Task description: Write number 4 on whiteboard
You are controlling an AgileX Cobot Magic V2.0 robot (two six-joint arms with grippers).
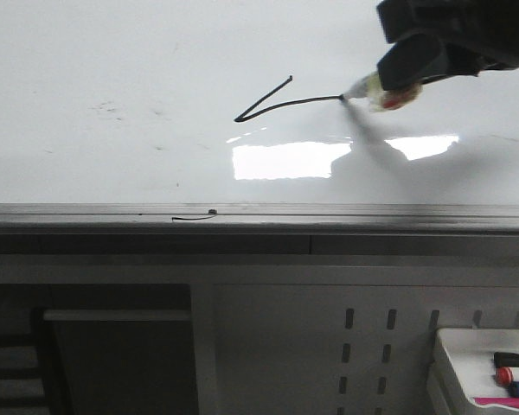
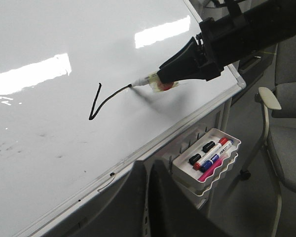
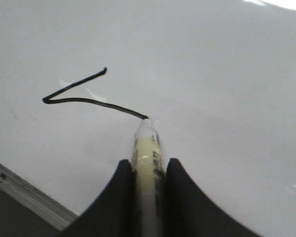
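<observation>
The whiteboard (image 1: 112, 60) fills the upper half of the front view, glossy and faintly smudged. On it the number 4 (image 1: 277, 108) shows as two thin black strokes: a short slanted one and a long bar, joined at a sharp corner. My right gripper (image 1: 415, 65) is shut on a pale marker (image 1: 376, 91), and the marker's tip touches the board at the bar's right end. The right wrist view shows the marker (image 3: 147, 148) clamped between the right gripper's (image 3: 148, 165) fingers, with the strokes (image 3: 79, 100) beyond it. My left gripper (image 2: 149, 170) hangs off the board's near edge, shut on nothing.
A grey metal rail (image 1: 242, 216) edges the board at the front, with a short black squiggle (image 1: 195, 218) on it. A white tray (image 2: 227, 163) of coloured markers hangs below the board at the right. An office chair (image 2: 286, 113) stands beyond the board's corner.
</observation>
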